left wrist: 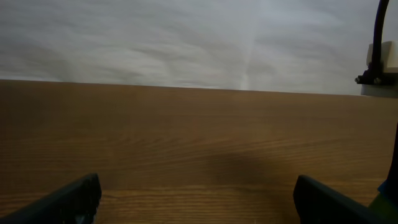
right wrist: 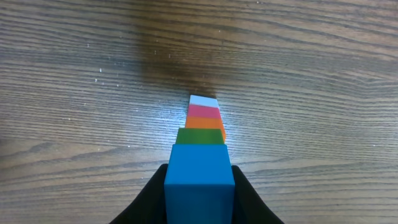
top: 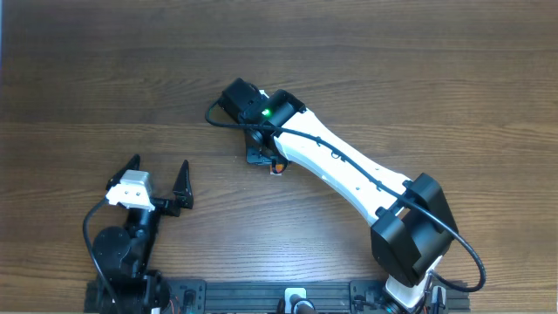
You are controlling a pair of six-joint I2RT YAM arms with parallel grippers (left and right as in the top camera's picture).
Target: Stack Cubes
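Observation:
A blue cube (right wrist: pixel 199 190) sits between the fingers of my right gripper (right wrist: pixel 199 169), which is shut on it. It rests on top of a stack: a green cube (right wrist: pixel 199 135), then orange (right wrist: pixel 204 122), pink (right wrist: pixel 204 111) and white (right wrist: pixel 203 100) below. From above, the right gripper (top: pixel 261 153) stands over the middle of the table, with a sliver of the stack (top: pixel 276 167) showing beside it. My left gripper (top: pixel 159 164) is open near the table's front left, holding nothing, its fingers (left wrist: pixel 74 198) far apart.
The wooden table (top: pixel 418 78) is bare all around the stack. The right arm (top: pixel 349 174) slants from the bottom right up to the centre. Part of that arm (left wrist: pixel 380 62) shows at the edge of the left wrist view.

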